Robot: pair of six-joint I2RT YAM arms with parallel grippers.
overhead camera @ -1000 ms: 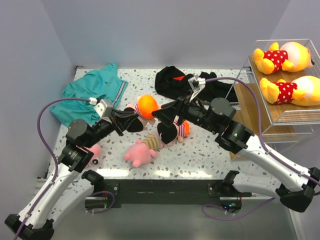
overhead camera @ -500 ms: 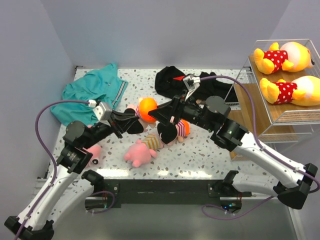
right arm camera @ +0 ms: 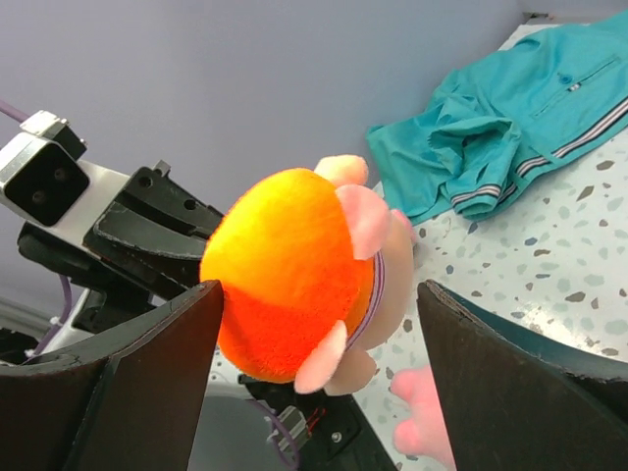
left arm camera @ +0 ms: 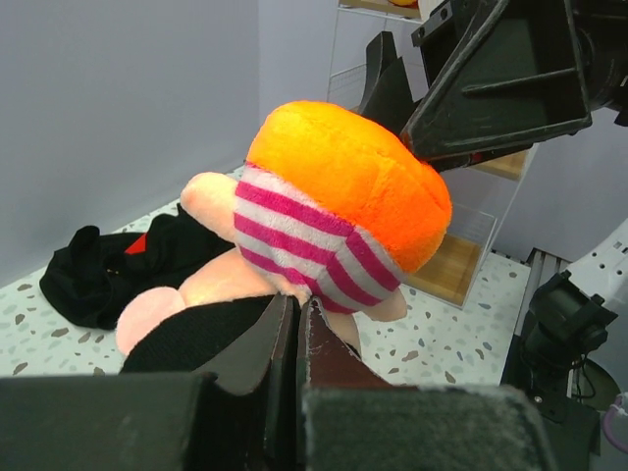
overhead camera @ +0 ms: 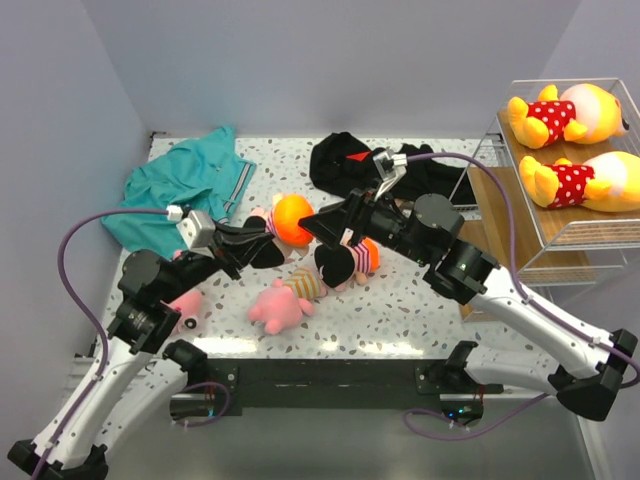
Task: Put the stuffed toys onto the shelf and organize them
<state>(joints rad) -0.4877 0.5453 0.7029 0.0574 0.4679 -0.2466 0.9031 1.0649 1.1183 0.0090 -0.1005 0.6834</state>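
**Entry: striped doll held in the air between two grippers, mid-table**

Item 1. Held doll (left arm camera: 334,216): orange plush dome, pink-and-white striped band, peach limbs. It is off the table (overhead camera: 400,310), at mid-table, well apart from the shelf (overhead camera: 520,262).

Item 2. Left gripper (left arm camera: 297,319): jaws pinched almost together on the black underside of the held doll, carrying it.

Item 3. Right gripper (right arm camera: 319,289): jaws spread wide, one to either side of the doll's orange dome. Whether either finger touches the plush cannot be told.

Item 4. Shelf, far right: white wire frame with wooden boards. On its top tier lie the far bear (overhead camera: 565,113) and the near bear (overhead camera: 590,180), side by side, both in red dotted tops.

Item 5. On the table below the grippers: second doll (overhead camera: 340,262), black-haired with a striped top, and just beside it a pink pig (overhead camera: 275,308). A second pig (overhead camera: 185,300) lies partly hidden under the left arm.

Item 6. Surroundings: teal polo shirt (overhead camera: 185,180) crumpled at the far left; black garment (overhead camera: 350,160) with a red mark at the far middle, partly covered by the right arm, which spans the table between the held doll and the shelf.
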